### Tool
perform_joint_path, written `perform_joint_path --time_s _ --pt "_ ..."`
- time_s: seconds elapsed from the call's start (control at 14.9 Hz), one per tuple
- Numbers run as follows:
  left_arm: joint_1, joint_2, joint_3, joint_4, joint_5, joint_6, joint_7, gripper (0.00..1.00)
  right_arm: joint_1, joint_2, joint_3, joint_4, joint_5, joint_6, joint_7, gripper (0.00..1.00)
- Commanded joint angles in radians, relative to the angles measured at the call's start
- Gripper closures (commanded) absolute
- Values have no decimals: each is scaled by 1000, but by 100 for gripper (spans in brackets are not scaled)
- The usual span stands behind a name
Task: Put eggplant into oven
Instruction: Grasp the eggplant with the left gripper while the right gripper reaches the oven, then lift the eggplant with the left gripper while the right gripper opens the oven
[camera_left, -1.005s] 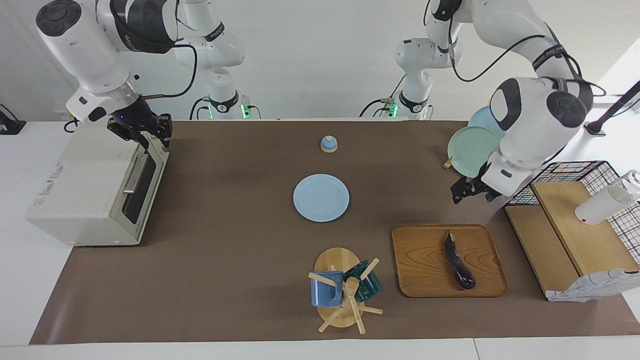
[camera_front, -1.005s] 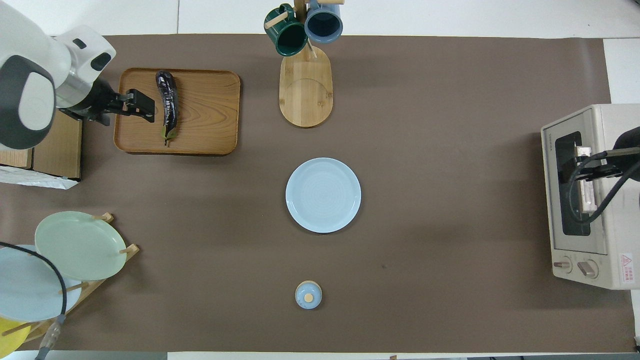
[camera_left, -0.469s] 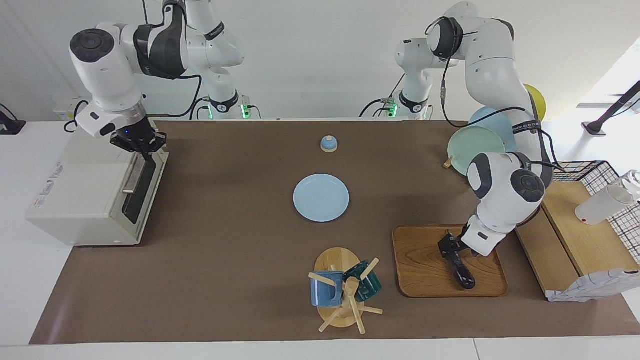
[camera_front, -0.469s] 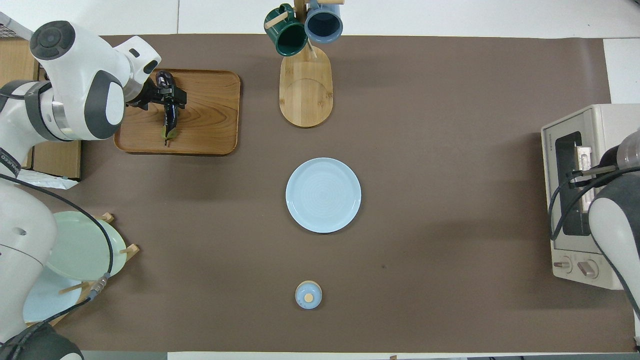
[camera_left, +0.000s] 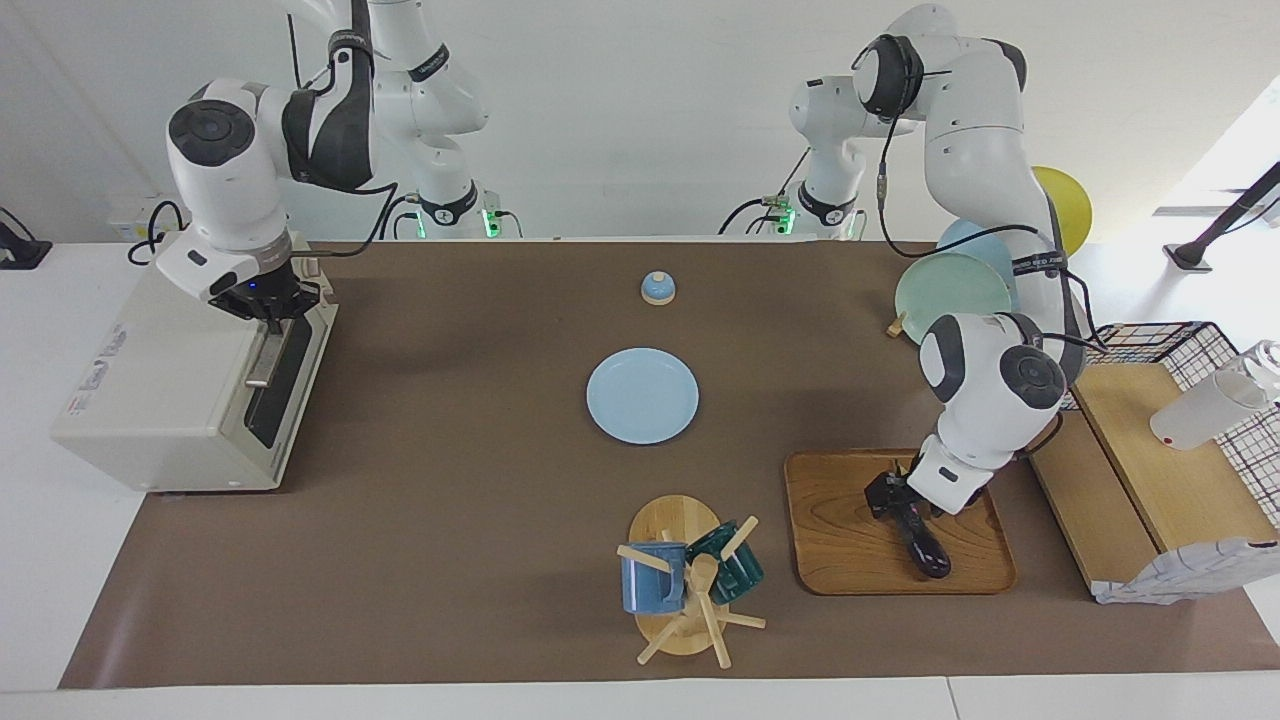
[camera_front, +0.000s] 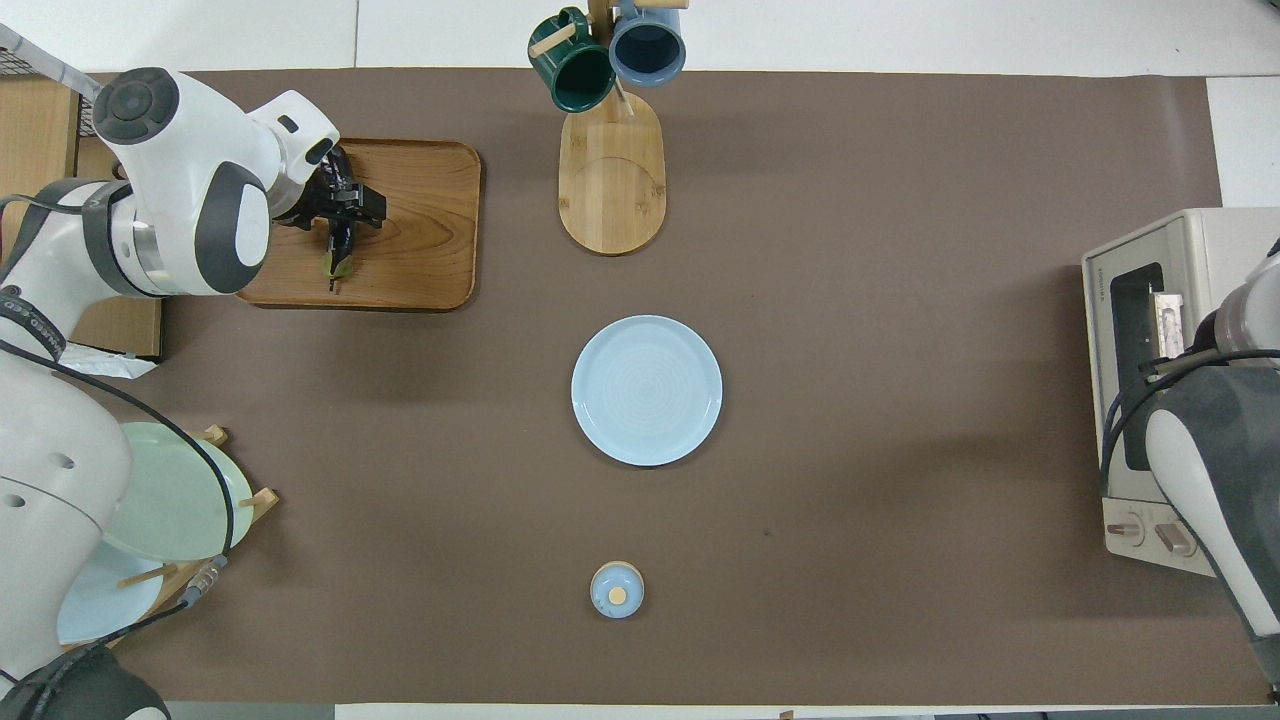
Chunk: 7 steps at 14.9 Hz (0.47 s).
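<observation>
Glossy dark purple eggplant (camera_left: 922, 537) lies on the wooden tray (camera_left: 840, 540), the left tool (camera_left: 893, 497) spread wide around its stem end. Right tool (camera_left: 272, 308) is pinched on the cream-white toaster oven (camera_left: 170, 400) door's bar handle (camera_left: 266, 350). Next: close on the eggplant, pull the door open.

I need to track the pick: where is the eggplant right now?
The eggplant lies on the wooden tray toward the left arm's end of the table, beside the mug rack, with the left gripper down at its stem end.
</observation>
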Motion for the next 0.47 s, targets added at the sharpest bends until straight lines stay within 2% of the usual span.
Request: perform_joint_path --time_s 0.0,0.07,0.13,0.2,0.27,0.4 --pt "-5 -34 6 -51 15 26 7 13 -32 -6 1 -28 -19 44 -45 100" --pt "-5 -34 6 -52 16 29 7 25 -32 -6 3 -45 -19 70 -44 100" --pt "-5 -34 6 -52 16 27 9 50 -30 -6 3 -60 -15 94 -42 100" --pt "-3 -34 6 -51 16 21 12 80 -23 -6 3 -73 -6 113 -38 100" --pt "0 -34 4 -42 14 9 15 100 -17 -2 4 -84 0 131 -24 100" --pt "3 -32 4 15 -13 -78 12 100 35 23 4 -102 42 171 45 100"
